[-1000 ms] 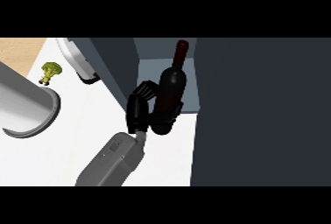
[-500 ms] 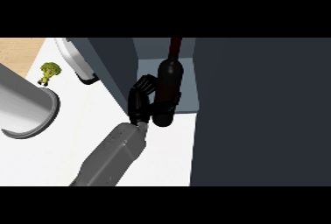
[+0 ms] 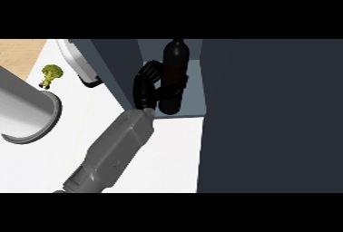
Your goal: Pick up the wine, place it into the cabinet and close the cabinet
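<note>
Reaching in from 6 o'clock, one grey forearm (image 3: pixel 114 154) runs up to a black hand (image 3: pixel 149 84) at picture centre-left. Which hand: looks like the left one by the angle, but only one arm is in view, so that's a judgement. The other hand isn't visible.

Fingers are curled round the wine (image 3: pixel 172 74), a dark bottle, neck pointing to 12 o'clock, base toward 6. Grip sits on its lower half, thumb and fingers wrapping from the 9 o'clock side.

Bottle is inside the cabinet (image 3: pixel 268 113) opening, over the pale shelf floor (image 3: pixel 193 90). Can't tell whether its base touches the shelf. Nothing else visible on that shelf.

Risks:
- Bottle looks tilted; letting go like this could tip it over onto the shelf or out over the shelf edge at 6 o'clock.
- Hand is tight against the dark panel (image 3: pixel 114 68) at 9 o'clock; pulling back could snag fingers and drag the bottle out.
- Door must clear the forearm before it closes.

Farther out at 10 o'clock: grey pot (image 3: pixel 26 113) on the white counter (image 3: pixel 74 136), contents not visible; broccoli (image 3: pixel 50 74) lies loose beyond it.
</note>
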Motion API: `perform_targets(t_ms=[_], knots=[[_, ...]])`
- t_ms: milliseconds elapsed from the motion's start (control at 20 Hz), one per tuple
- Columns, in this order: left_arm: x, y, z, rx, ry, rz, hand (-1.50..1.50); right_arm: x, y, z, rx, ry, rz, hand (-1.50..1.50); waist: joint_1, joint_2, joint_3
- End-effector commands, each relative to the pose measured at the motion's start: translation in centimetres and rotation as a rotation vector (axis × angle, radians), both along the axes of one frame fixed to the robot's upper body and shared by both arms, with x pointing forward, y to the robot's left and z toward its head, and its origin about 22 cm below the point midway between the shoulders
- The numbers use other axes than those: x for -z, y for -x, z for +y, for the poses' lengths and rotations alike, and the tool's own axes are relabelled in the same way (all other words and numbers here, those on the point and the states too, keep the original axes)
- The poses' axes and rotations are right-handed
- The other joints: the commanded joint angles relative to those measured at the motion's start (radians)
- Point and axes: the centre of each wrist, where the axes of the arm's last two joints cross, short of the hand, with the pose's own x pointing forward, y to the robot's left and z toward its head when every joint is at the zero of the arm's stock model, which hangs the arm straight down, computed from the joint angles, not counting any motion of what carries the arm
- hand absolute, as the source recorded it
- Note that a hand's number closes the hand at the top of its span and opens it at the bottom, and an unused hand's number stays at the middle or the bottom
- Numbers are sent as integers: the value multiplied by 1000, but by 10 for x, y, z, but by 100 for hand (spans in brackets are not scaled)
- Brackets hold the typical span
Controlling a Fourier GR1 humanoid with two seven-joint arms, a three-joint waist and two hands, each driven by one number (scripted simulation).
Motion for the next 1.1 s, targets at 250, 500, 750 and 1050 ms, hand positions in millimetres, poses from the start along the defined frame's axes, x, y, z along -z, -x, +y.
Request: perform_targets(t_ms=[250,500,750,1050], knots=[[-29,-28,-7,-39,-71,-16,150,-24,39,-2,-87,-89,-53,-150,-5,-3,1],[-52,-42,-16,-103,-173,-14,150,-21,26,-2,-93,-88,-29,-150,-8,1,0],[-47,-57,24,-202,-368,0,-150,-16,20,-1,-104,-85,-34,-150,-7,4,1],[-25,-52,33,-218,-453,39,-150,-14,33,-2,-93,-103,-39,-150,-25,7,1]])
